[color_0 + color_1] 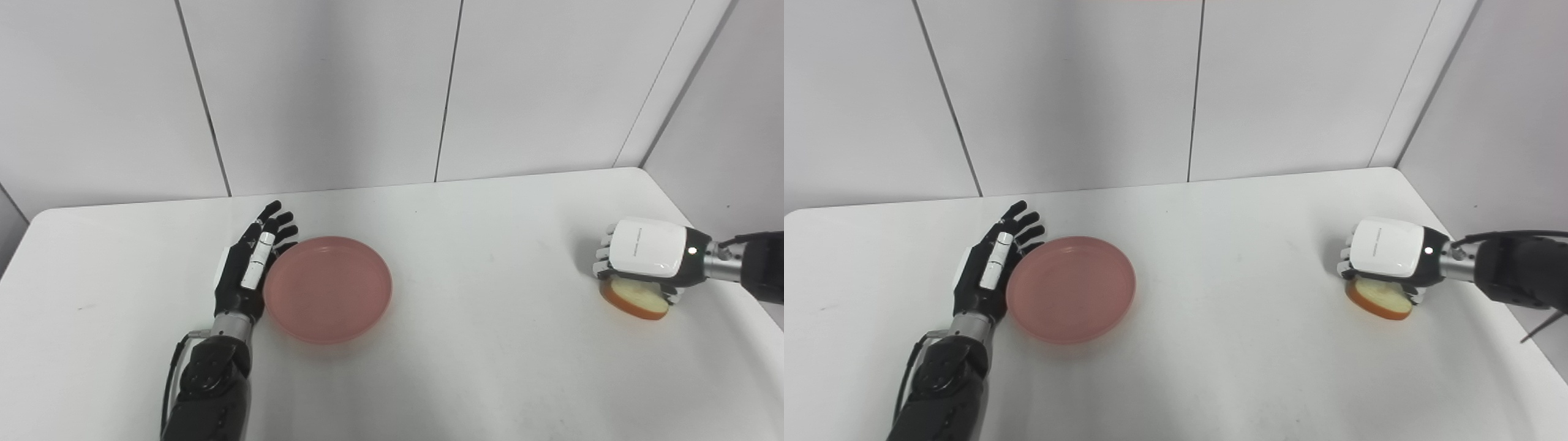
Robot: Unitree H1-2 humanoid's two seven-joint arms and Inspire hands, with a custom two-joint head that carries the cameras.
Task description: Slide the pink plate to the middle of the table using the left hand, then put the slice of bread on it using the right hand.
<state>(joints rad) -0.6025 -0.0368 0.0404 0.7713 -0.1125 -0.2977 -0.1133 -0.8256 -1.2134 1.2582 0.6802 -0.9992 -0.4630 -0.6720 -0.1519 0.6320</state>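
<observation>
A round pink plate (pixel 327 288) lies on the white table (pixel 478 343), a little left of its middle. My left hand (pixel 251 263) stands on edge with straight, spread fingers, its palm side against the plate's left rim; it is open. At the far right lies a slice of bread (pixel 634 300) with a brown crust, slightly tilted. My right hand (pixel 643 248) sits on top of the slice, palm down, fingers curled over the slice's left end and the thumb at its right end. Much of the slice is hidden under the hand.
The table's right edge (pixel 753 306) runs close behind the right hand, beside a grey wall. White wall panels (pixel 331 92) stand along the far edge.
</observation>
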